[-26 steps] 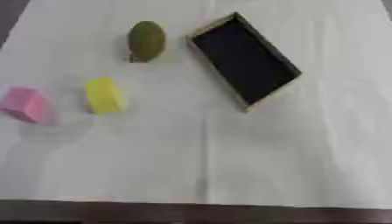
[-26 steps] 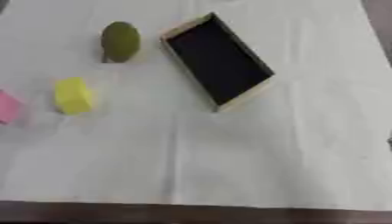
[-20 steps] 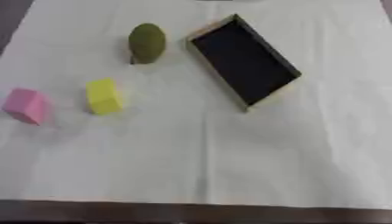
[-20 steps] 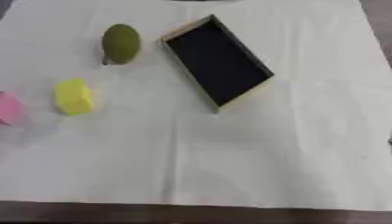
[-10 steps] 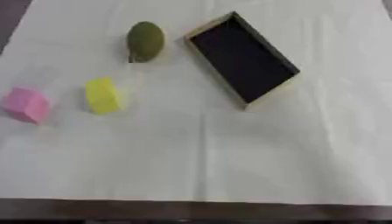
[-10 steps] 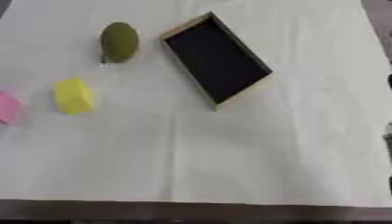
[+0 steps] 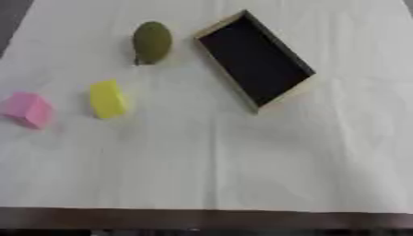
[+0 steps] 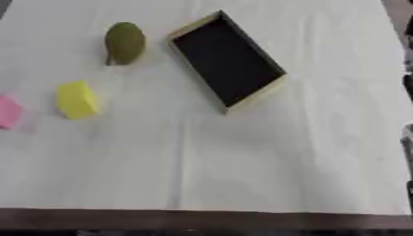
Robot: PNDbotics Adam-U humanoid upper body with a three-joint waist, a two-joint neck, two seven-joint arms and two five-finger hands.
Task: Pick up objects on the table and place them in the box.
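While neither hand shows — so their state cannot be told — the round green fruit (image 7: 151,41), just left of the empty box (image 7: 254,60), could roll away if nudged during a grasp.

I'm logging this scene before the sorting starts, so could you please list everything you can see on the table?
box: one, black inside with a pale wooden rim, far centre, set askew, nothing in it
olive-green oval object: one, far left, beside the box but apart from it
yellow block: one, left, nearer than the oval object
pink block: one, at the left edge
table: one, covered in a white cloth
robot's hands: neither shows clearly in either view
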